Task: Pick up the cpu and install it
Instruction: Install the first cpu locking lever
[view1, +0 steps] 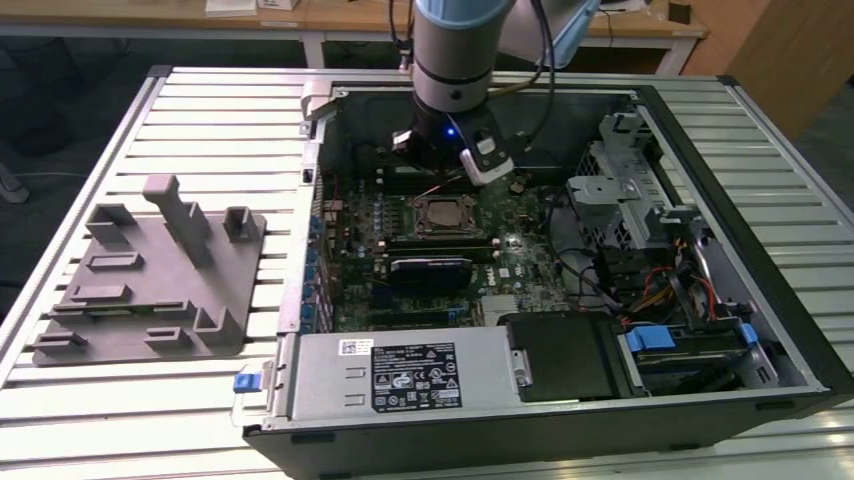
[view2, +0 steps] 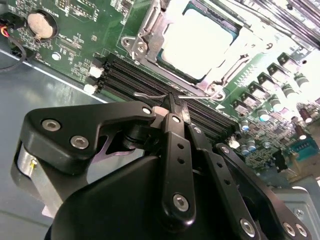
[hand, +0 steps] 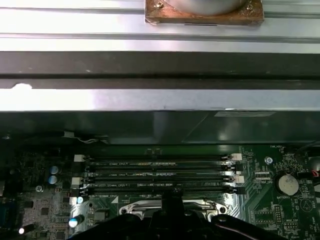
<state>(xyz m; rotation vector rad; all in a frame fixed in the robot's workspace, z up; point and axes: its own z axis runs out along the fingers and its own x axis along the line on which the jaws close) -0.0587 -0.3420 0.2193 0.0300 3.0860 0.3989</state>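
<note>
The gripper (view2: 171, 106) has its black fingers pressed together at the tips, pinching nothing that I can make out. The tips sit just above the thin wire lever (view2: 150, 94) that runs along the near edge of the socket frame (view2: 142, 40); whether they touch the wire I cannot tell.

The cpu (view2: 200, 40) already lies flat in that socket, its pale metal top framed on all sides. In the exterior view the cpu (view1: 441, 214) sits mid-board on the green motherboard (view1: 527, 270), just in front of the arm's wrist.

By my judgement the placing is done and the work in hand is the securing of the socket. Anything further with the lever calls for a short, well-aimed push along the frame's edge and no sideways drift.

Room is tight. The memory slots (view2: 127, 75) lie directly beside the fingertips, with a row of capacitors (view2: 260, 95) a little further along. The case wall (hand: 160, 100) rises close behind the slots. Straight up is the open way; the grey fixture tray (view1: 147, 280) stands well apart on the slatted table (view1: 200, 120).
</note>
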